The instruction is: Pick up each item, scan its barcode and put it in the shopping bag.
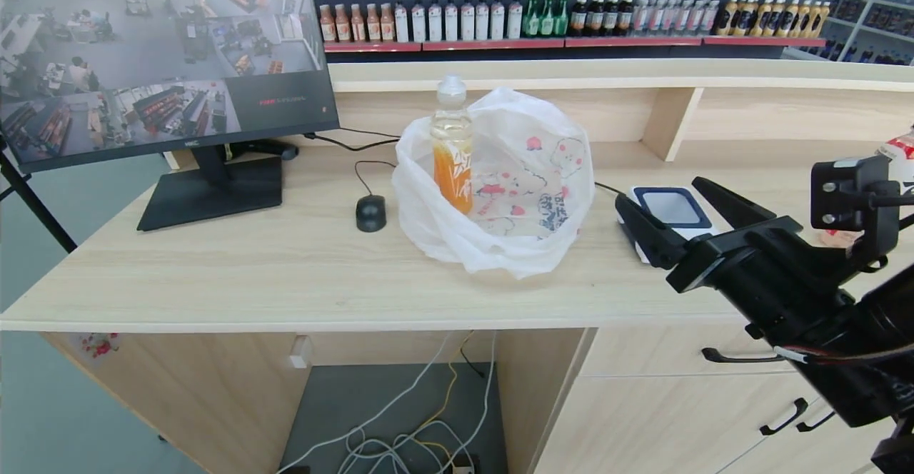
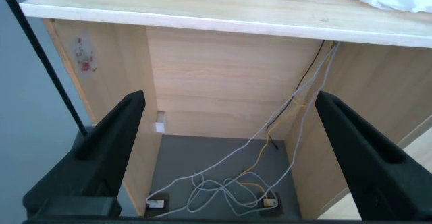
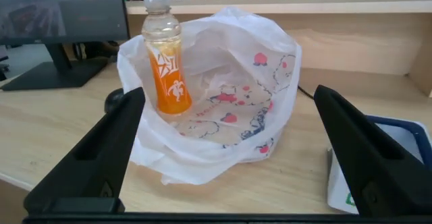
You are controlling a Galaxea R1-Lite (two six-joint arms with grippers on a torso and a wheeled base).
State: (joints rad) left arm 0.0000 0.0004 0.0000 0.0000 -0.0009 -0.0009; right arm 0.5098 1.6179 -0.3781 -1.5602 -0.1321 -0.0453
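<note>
well, one bottle (image 1: 452, 153) stands upright inside one shopping bag (image 1: 532, 203).

Orange-labelled bottle (image 1: 452, 153) upright inside open white shopping bag (image 1: 546, 138) on counter (image 1: 214, 274).

Orange bottle (image 3: 164, 62) stands upright inside the shopping bag (image 3: 233, 126)

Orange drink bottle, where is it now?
In the head view, the orange drink bottle stands upright inside the shopping bag, on its left side, near the mouse.
</note>
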